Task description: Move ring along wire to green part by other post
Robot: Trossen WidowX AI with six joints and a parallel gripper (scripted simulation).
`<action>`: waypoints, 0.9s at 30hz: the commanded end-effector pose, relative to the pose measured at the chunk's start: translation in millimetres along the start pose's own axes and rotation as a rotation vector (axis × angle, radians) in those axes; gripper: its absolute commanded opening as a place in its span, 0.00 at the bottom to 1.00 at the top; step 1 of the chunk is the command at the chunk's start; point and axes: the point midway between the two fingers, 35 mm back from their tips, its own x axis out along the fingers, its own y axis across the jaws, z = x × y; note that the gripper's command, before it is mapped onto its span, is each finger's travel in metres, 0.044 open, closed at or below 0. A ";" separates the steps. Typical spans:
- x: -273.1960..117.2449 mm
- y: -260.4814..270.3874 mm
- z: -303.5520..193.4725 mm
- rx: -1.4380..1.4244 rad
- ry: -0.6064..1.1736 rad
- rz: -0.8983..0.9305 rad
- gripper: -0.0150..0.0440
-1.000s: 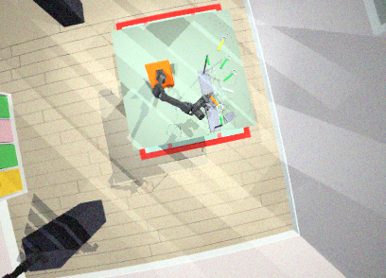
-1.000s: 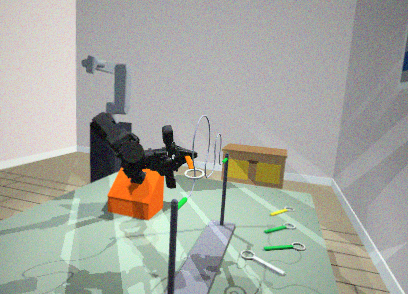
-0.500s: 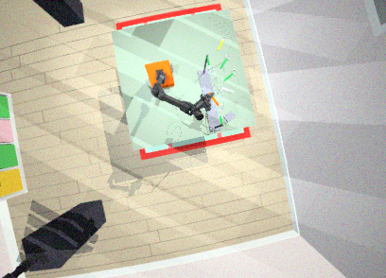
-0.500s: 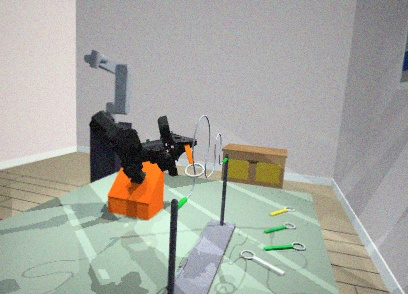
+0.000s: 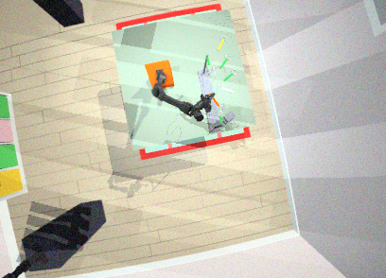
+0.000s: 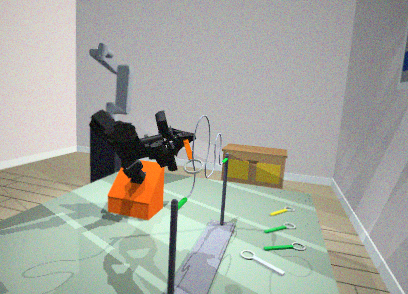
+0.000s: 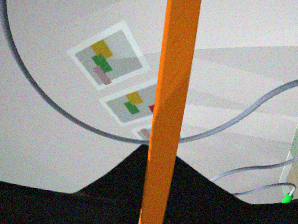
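Observation:
My gripper is shut on the orange handle. The handle hangs down from the fingers, and the pale ring lies nearly level at its lower end. The thin grey wire rises through the ring, above the green part by the near post. Whether ring and wire touch is too small to tell. The other green part is at the far post. The ring is hidden in the wrist view.
The wire's tall loop stands close beside my fingers, with smaller bends toward the far post. A grey base plate lies under the wire. A white wand, green wands and a yellow wand lie beyond it. The arm stands on an orange block.

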 end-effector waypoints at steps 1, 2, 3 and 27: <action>-0.1 3.8 0.0 -0.022 0.003 -0.004 0.00; -0.2 4.1 0.1 -0.028 0.003 -0.007 0.00; -0.2 4.2 0.1 -0.030 0.003 -0.009 0.00; -0.7 0.1 0.8 -0.255 0.007 -0.137 0.00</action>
